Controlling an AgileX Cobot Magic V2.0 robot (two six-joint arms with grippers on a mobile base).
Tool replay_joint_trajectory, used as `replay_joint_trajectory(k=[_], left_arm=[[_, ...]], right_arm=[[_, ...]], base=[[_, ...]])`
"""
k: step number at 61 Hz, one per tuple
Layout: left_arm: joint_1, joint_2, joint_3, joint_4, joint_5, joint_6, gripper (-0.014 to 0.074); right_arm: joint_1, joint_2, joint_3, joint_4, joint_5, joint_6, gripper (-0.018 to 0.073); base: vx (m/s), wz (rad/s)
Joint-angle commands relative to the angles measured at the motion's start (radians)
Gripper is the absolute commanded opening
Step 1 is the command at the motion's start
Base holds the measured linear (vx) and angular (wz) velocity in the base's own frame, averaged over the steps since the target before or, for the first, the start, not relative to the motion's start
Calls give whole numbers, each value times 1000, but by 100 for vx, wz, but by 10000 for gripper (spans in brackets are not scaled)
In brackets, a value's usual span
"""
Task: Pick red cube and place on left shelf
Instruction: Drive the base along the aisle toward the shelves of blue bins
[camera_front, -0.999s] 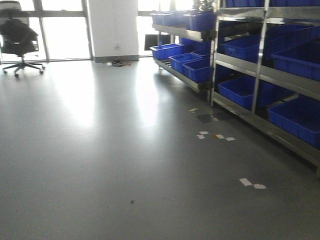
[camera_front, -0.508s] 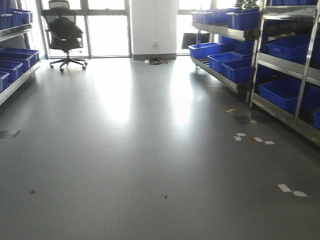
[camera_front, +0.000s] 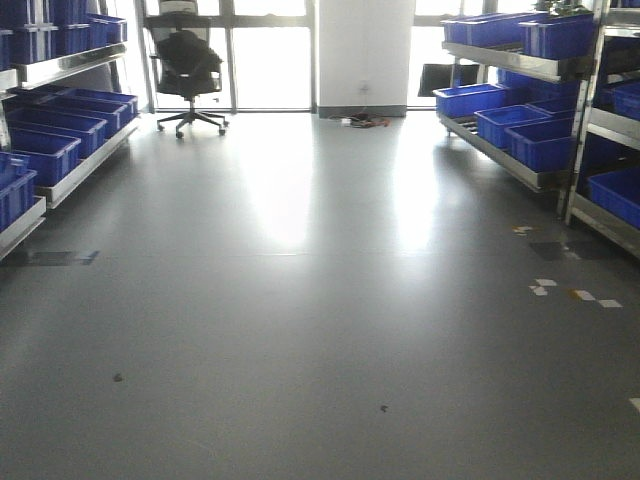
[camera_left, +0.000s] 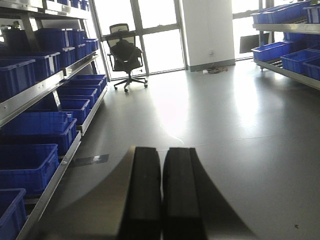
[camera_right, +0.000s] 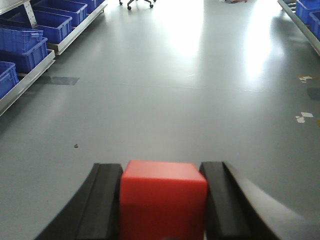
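The red cube sits between the two black pads of my right gripper, which is shut on it and holds it above the grey floor. My left gripper is shut and empty, its two black pads pressed together. The left shelf with blue bins stands along the left side of the room. It also shows in the left wrist view and at the top left of the right wrist view. Neither gripper shows in the front view.
A right shelf with blue bins lines the right side. A black office chair stands by the far windows. Open grey floor lies between the shelves, with white tape marks at the right.
The front view has swung to the left: the right shelf slid toward the right edge and the left shelf came into view. The chair shifted right in frame.
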Motion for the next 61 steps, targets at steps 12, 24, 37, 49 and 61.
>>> replay_joint_trajectory(k=[12,24,37,49,61], left_arm=[[-5,7,22,-5,-91,1,106],[-5,7,22,-5,-91,1,106],[-5,7,22,-5,-91,1,106],[-5,7,22,-5,-91,1,106],[-5,7,22,-5,-91,1,106]], right_arm=[[-5,-3,-30,-14,-88,-5,59],[-5,-3,-30,-14,-88,-5,59],[-5,-3,-30,-14,-88,-5,59],[-5,-3,-30,-14,-88,-5,59],[-5,-3,-30,-14,-88,-5,59]], base=[[25,28],[34,19],[43,8],[49,11],[53,13]])
